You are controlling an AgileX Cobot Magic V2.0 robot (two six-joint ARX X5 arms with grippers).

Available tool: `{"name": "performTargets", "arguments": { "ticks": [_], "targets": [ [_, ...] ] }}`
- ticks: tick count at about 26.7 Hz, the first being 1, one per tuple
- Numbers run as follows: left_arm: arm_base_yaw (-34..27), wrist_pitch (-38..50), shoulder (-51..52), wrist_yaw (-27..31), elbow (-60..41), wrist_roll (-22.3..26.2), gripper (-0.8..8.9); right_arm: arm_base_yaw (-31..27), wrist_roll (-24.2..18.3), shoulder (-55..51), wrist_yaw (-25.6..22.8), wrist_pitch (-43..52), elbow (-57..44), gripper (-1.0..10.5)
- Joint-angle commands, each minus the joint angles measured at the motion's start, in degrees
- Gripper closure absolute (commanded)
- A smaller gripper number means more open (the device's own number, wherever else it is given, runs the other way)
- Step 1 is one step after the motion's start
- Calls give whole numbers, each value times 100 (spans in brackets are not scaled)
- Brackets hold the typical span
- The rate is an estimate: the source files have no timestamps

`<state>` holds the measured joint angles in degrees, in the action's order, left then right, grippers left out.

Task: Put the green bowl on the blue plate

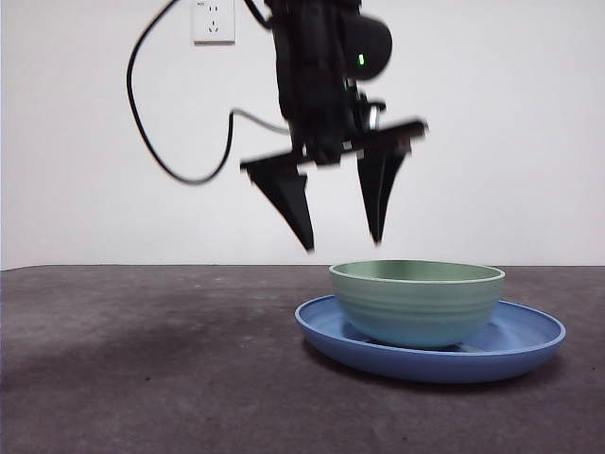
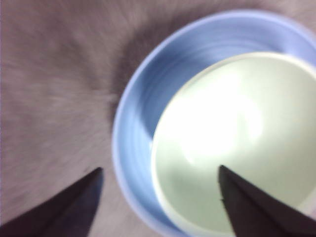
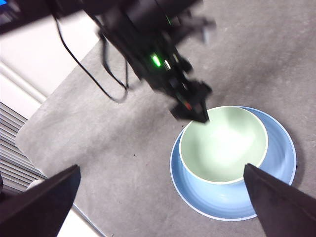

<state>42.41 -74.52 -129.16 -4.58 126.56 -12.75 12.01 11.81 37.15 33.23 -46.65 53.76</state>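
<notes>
The pale green bowl [image 1: 417, 302] stands upright inside the wide blue plate [image 1: 529, 342] on the dark grey table, right of centre in the front view. My left gripper [image 1: 343, 244] hangs open and empty just above the bowl's near-left rim, not touching it. The left wrist view shows the bowl [image 2: 237, 143] and plate [image 2: 138, 123] close below my open left gripper [image 2: 160, 173]. My right gripper [image 3: 163, 177] is open and empty, high above the table. Its view shows the bowl [image 3: 223, 144] in the plate [image 3: 284, 163], with the left arm [image 3: 148, 44] above them.
A white wall with a power socket [image 1: 213, 19] stands behind the table. A black cable [image 1: 151, 142] loops down from the left arm. The table's edge and a white ribbed surface [image 3: 15, 133] lie to one side in the right wrist view.
</notes>
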Motion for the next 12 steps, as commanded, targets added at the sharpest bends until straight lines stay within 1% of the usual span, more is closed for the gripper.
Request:
{"name": "performTargets", "arguments": {
  "ticks": [1,2,3,6,8,12],
  "targets": [
    [-9,-625,-92,11,789,389,369,24,-28,17,-4,31,96,337],
    [-7,-826,-2,13,1064,492,367,24,-28,20,-4,31,96,337],
    [0,-846,173,13,1180,511,353,24,-26,17,-4,31,96,338],
    [79,-852,977,13,1202,621,240,24,-26,17,-4,28,96,338],
    [101,-887,1547,13,1196,719,219,24,-26,20,-4,28,96,337],
    [116,-920,2566,13,855,911,219,24,-26,20,-7,31,96,338]
  ]
}}
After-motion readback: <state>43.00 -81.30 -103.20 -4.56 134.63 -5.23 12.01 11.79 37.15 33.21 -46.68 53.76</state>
